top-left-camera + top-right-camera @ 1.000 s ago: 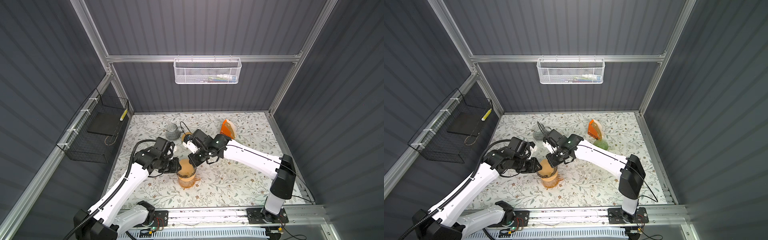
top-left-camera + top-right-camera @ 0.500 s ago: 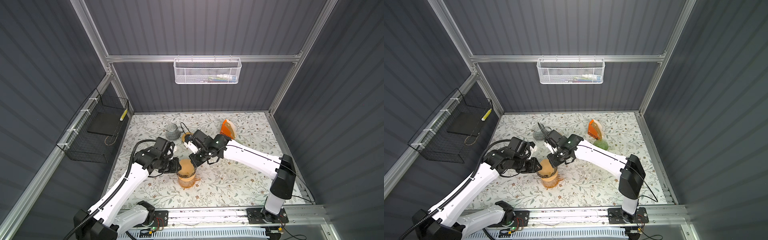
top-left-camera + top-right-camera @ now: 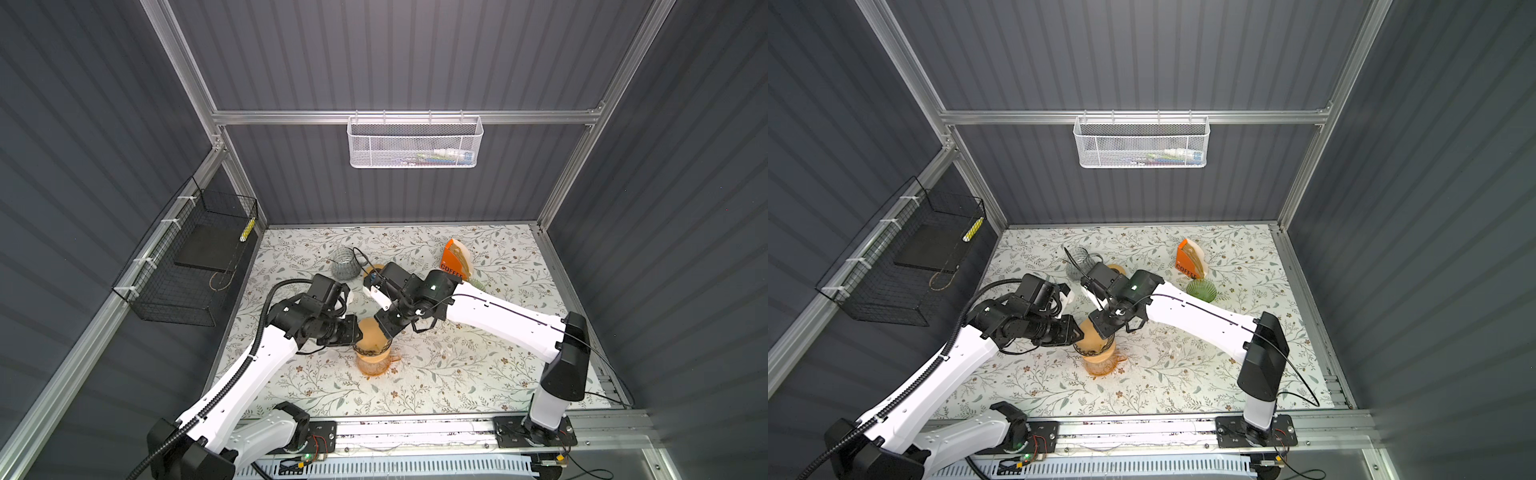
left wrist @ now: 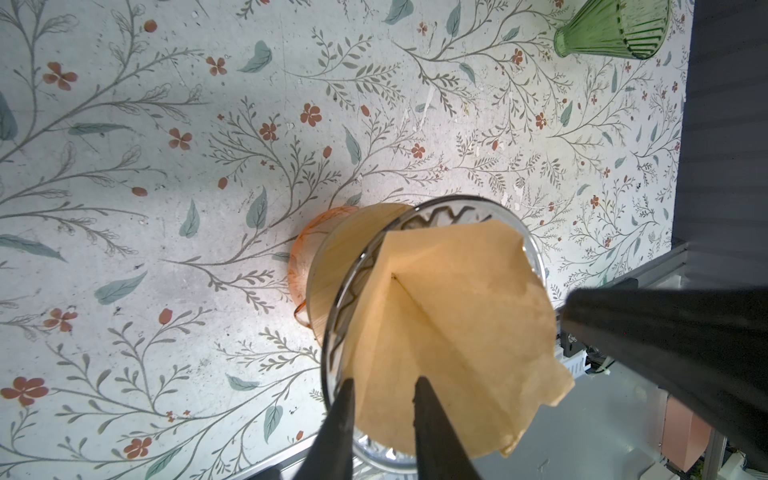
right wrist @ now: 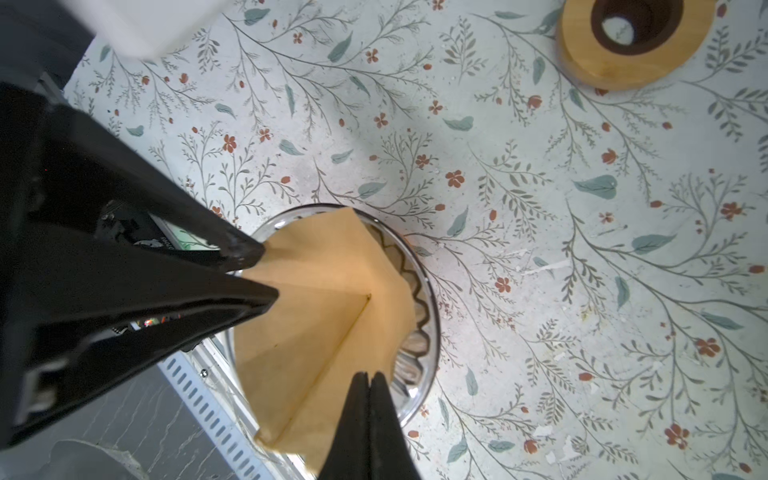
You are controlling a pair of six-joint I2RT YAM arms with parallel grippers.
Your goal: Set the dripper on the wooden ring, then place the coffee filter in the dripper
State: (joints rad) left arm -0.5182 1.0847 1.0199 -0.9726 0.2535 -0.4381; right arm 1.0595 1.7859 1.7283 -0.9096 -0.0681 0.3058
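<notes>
Filter [image 4: 449, 316] sits opened in dripper [image 4: 361, 266]; right pincer [image 5: 368, 376] pressed together at its edge, left pincer [image 4: 383, 382] straddles filter and rim, presumably to steady it, though clamping I cannot tell.

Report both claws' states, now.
Left claw: closed across the dripper rim, coffee filter edge between its fingers.
Right claw: shut at the coffee filter edge; whether it pinches paper cannot be told.
</notes>
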